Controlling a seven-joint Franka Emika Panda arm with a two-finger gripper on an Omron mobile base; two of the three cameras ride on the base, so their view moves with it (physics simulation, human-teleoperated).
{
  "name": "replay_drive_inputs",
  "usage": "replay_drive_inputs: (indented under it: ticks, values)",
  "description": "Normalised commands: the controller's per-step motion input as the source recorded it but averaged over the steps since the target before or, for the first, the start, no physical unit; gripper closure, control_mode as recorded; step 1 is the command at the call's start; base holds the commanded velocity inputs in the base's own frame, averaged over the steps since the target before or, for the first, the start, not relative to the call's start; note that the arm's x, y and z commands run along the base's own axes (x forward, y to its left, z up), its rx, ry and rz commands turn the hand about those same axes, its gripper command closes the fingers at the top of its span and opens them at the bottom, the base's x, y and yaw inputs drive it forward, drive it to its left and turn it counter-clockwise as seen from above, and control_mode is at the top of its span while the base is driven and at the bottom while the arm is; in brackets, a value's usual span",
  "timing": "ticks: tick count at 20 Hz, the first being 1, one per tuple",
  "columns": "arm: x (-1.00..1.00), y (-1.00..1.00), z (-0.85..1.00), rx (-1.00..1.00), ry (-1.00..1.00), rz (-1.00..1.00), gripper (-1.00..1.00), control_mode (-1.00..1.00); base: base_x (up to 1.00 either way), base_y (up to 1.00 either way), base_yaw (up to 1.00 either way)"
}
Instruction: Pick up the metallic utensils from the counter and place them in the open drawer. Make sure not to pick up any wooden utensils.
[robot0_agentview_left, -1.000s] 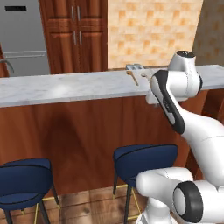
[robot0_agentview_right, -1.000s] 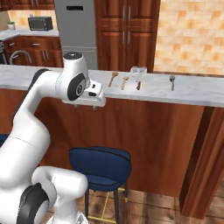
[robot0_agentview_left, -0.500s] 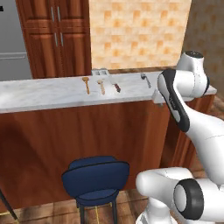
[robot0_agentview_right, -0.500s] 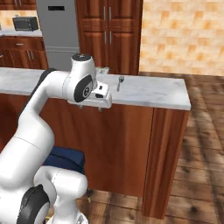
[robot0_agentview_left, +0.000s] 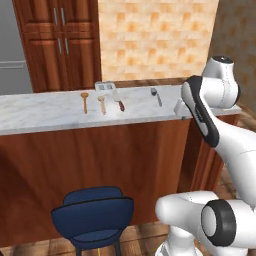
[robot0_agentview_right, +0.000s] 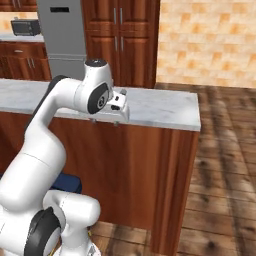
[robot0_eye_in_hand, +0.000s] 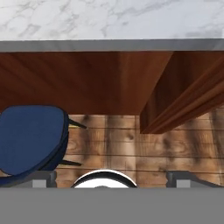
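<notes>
Left base view: the marble bench (robot0_agentview_left: 40, 116) carries a short row of utensils near its far edge. Two wooden spoons (robot0_agentview_left: 84, 101) lie side by side at the left of the row; just right of them a utensil with a dark reddish handle and pale blade (robot0_agentview_left: 119, 102), material hard to judge; well apart to the right, one slim metal utensil (robot0_agentview_left: 156, 95) lies alone. A small pale block (robot0_agentview_left: 105, 86) sits behind the row. The open drawer can't be made out from here. The claw (robot0_agentview_right: 120, 105) hangs at the near edge of the bench, empty, at the right end beside the arm's forearm; hand view looks down past the bench lip at the wood panel (robot0_eye_in_hand: 87, 81), plank floor and a blue stool (robot0_eye_in_hand: 30, 138), with both fingertips (robot0_eye_in_hand: 41, 179) far apart at the bottom corners, so jaws stand wide. Judgement: still the approach, nothing collected yet. To do it well, lift the hand above bench height, carry it over the lone metal utensil first, line the jaws across its thin handle, descend straight, close low. Risk: a flat handle slipping out from between the pads; keep clear of the wooden spoons.
</notes>
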Motion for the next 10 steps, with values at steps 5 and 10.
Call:
replay_drive_inputs:
  ticks: [5,10]
  values:
    - [0.00,0.00,0.00,0.00,0.00,0.00,-1.00,1.00,0.10,-0.06,0.01]
    - [0.00,0.00,0.00,0.00,0.00,0.00,-1.00,1.00,0.12,-0.70,0.03]
